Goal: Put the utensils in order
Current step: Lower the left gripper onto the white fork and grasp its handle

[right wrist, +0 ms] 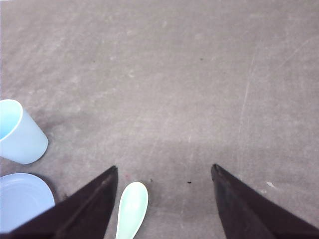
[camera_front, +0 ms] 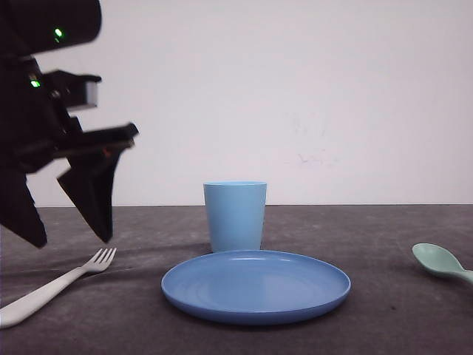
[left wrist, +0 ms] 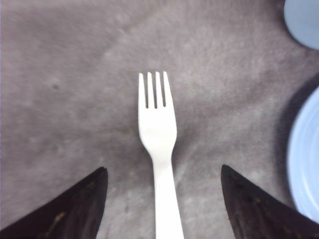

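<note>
A white four-tined fork (camera_front: 52,288) lies on the dark table at the front left, tines toward the back right. My left gripper (camera_front: 74,240) hangs open just above its handle. In the left wrist view the fork (left wrist: 158,144) runs between the two spread fingers of that gripper (left wrist: 163,172), touching neither. A mint-green spoon (camera_front: 441,262) lies at the right edge of the table. In the right wrist view the spoon (right wrist: 132,209) rests close beside one finger of my open right gripper (right wrist: 164,169), well above it.
A round blue plate (camera_front: 256,287) sits at the centre front, with a light blue cup (camera_front: 235,215) upright just behind it. The cup (right wrist: 19,132) and plate rim (right wrist: 22,199) lie beside the spoon. Bare dark table (camera_front: 369,229) stretches between plate and spoon.
</note>
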Robot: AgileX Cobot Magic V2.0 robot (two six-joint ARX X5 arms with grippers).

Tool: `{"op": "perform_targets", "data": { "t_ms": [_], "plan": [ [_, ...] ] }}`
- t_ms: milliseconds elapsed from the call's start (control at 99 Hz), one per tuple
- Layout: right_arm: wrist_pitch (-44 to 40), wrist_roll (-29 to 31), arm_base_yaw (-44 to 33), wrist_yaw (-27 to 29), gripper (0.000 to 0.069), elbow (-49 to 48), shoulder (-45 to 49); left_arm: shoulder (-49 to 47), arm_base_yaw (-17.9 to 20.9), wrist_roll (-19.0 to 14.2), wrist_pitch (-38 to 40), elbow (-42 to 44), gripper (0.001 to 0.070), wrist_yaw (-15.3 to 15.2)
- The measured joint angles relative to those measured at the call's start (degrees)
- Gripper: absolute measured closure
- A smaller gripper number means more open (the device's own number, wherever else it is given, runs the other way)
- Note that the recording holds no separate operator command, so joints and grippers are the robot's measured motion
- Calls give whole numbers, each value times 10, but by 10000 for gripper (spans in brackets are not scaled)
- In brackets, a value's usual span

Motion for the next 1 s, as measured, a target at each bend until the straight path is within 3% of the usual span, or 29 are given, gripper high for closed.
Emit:
{"op": "perform_targets", "data": {
  "t_ms": [303, 677, 1000],
  "plan": [
    [-4, 0, 0, 0, 319, 0, 3, 52, -3, -14, 16, 0, 294, -1],
    [-7, 0, 0, 0, 319, 0, 6, 65, -3, -23, 23, 0, 649, -7],
    [-7, 0, 0, 0, 319, 0, 7, 14, -9, -26, 55, 1, 670, -6]
  ]
}}
